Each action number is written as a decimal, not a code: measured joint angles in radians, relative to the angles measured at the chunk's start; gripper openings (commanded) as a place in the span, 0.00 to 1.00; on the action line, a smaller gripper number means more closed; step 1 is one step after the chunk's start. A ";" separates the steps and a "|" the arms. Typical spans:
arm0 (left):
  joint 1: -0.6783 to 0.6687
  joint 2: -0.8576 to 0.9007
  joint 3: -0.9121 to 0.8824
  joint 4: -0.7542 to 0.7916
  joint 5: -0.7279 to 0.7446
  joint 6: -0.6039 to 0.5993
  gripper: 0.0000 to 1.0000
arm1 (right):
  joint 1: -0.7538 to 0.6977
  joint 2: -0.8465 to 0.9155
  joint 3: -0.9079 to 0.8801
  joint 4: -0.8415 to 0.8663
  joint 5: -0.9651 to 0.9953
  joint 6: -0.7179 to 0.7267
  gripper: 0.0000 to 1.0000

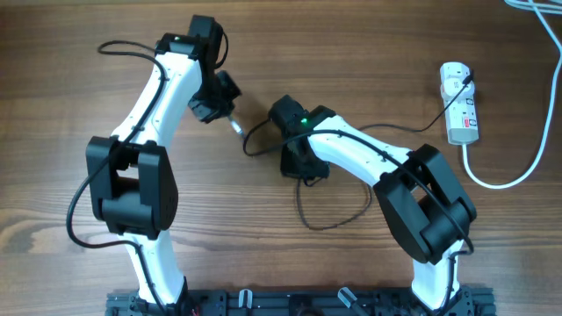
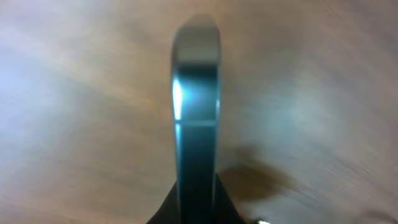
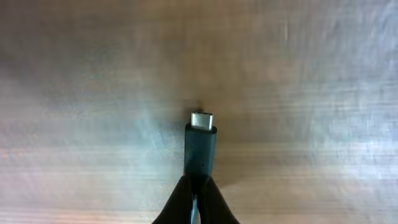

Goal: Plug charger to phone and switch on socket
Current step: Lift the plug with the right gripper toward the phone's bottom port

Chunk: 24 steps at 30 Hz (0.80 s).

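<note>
Left gripper (image 2: 196, 210) pinches the phone (image 2: 196, 112), seen edge-on, near the table's middle. Just right of it, the right gripper (image 3: 196, 208) pinches the charger (image 3: 200, 146) behind its plug. Plugging in appears not yet done, and the socket (image 1: 460, 105), far right, seems left to switch on.

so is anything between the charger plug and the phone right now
nothing solid visible: left claw holds the phone edge-on, right claw holds the charger plug, and overhead only a thin dark cable loop lies between them
</note>
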 measured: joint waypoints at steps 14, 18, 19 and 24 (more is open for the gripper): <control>-0.001 -0.253 -0.010 0.313 0.803 0.349 0.04 | 0.116 -0.634 -0.022 -0.198 -0.119 -0.299 0.04; -0.028 -0.380 -0.004 0.176 0.693 0.391 0.04 | 0.118 -0.641 -0.022 -0.173 -0.096 -0.298 0.04; -0.035 -0.381 -0.004 0.147 0.666 0.408 0.04 | 0.118 -0.641 -0.022 -0.161 -0.092 -0.298 0.04; -0.045 -0.380 -0.005 0.124 0.608 0.438 0.04 | 0.118 -0.684 -0.022 -0.145 -0.089 -0.285 0.04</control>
